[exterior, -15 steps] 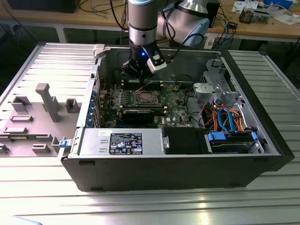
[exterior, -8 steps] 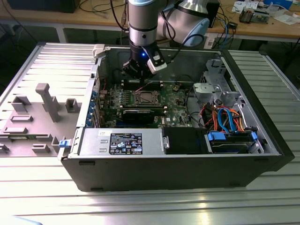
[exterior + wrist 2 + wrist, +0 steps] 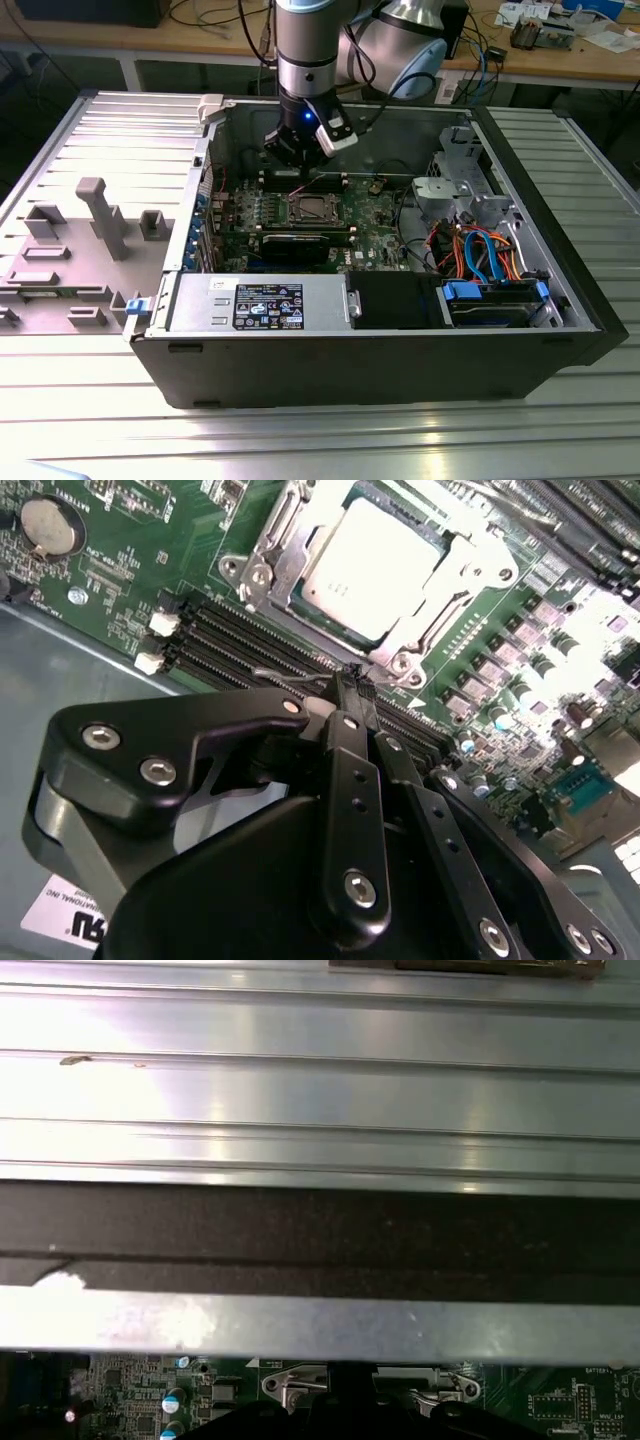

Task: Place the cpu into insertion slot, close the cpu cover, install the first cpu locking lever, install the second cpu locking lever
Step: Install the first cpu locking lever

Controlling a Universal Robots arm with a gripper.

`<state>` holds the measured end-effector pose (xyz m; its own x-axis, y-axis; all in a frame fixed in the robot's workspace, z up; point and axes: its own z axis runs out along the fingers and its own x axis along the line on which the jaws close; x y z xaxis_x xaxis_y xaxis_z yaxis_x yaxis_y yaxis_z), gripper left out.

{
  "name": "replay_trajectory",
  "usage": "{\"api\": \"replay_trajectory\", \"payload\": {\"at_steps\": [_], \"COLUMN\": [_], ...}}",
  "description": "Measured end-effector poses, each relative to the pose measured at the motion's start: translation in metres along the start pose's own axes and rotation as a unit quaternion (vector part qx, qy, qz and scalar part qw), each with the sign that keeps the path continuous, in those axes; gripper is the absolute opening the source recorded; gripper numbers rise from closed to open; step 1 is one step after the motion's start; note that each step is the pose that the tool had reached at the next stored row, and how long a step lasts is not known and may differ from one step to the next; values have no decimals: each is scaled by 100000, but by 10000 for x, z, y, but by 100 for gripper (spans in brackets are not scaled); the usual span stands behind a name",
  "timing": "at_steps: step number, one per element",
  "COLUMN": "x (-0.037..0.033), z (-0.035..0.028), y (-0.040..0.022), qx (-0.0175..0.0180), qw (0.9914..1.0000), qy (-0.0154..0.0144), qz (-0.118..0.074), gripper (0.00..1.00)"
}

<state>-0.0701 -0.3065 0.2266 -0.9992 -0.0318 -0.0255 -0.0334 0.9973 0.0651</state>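
The table (image 3: 90, 420) is a ribbed aluminium surface that carries an open computer case (image 3: 400, 350). A grey moulded fixture (image 3: 100, 215) lies on the table toward the exterior view's left of the case. Inside the case, the green circuit board (image 3: 375, 235) lies flat on the case floor, with a power supply unit (image 3: 260, 303) in front of it and a drive bay with blue and orange cables (image 3: 490, 255) toward the exterior view's right.

The robot arm (image 3: 305, 50) reaches down into the case from above. The gripper (image 3: 352, 685) sits low over the board, just beside the socket, with its black fingers (image 3: 350, 780) drawn together to a narrow tip. A thin wire lever (image 3: 285, 675) appears to meet that tip, though whether it is clamped cannot be told.

The insertion slot (image 3: 312, 209) lies near the middle of the board. The cpu (image 3: 375, 565) is seated in it, silver top up. The cpu cover (image 3: 465, 565) lies closed, framing the chip. Long black memory slots (image 3: 260, 650) run between the socket and the gripper.
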Motion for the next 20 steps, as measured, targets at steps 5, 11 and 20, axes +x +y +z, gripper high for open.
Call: {"api": "replay_trajectory", "payload": {"at_steps": [5,11,20], "x": [-41,-107,-187], "z": [2,8,26], "y": [1,1,4], "qx": [71,164,371], "qw": [100000,100000,99999], "qy": [6,3,9], "qz": [-3,-2,-5], "gripper": [11,11,11]}}
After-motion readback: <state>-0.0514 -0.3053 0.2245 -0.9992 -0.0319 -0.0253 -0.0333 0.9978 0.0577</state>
